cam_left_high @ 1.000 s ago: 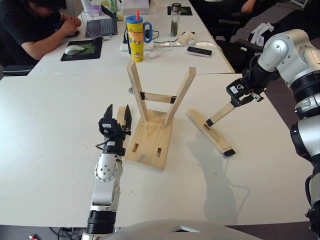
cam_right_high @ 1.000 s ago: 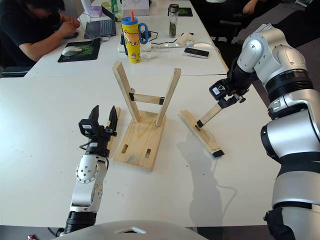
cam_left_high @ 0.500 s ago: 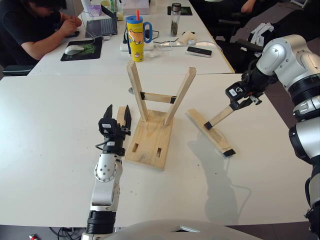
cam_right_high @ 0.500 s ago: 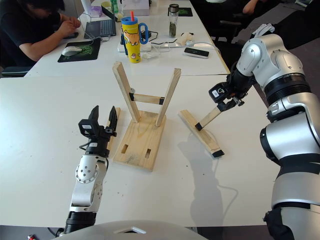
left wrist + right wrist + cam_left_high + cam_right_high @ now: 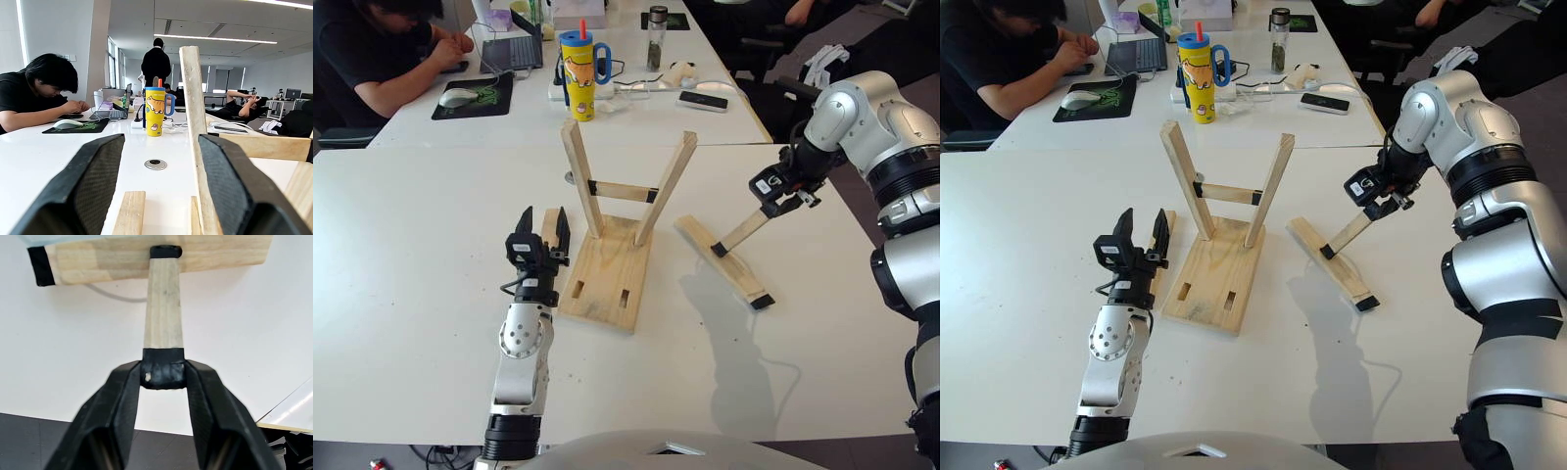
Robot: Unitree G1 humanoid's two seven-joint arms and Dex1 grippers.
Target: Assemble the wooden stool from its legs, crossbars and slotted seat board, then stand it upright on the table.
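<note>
The slotted seat board (image 5: 605, 271) lies flat on the white table with two legs (image 5: 582, 179) joined by a crossbar (image 5: 622, 191) standing up out of its far end. My left gripper (image 5: 539, 238) stands open at the board's left edge, a loose wooden piece (image 5: 128, 213) lying on the table beyond its fingers. To the right a third leg (image 5: 722, 260) lies on the table with a crossbar (image 5: 744, 228) slanting up from it. My right gripper (image 5: 162, 377) is shut on that crossbar's black-tipped upper end.
Behind the table stands a second desk with a yellow cup (image 5: 578, 72), a laptop (image 5: 513, 47), a mouse on a mat (image 5: 460, 96), a phone (image 5: 703, 99) and a bottle (image 5: 656, 34). A person sits at its left. White tabletop spreads at the front and left.
My right gripper has moved slightly down with the crossbar. The left arm and the board have stayed put.
</note>
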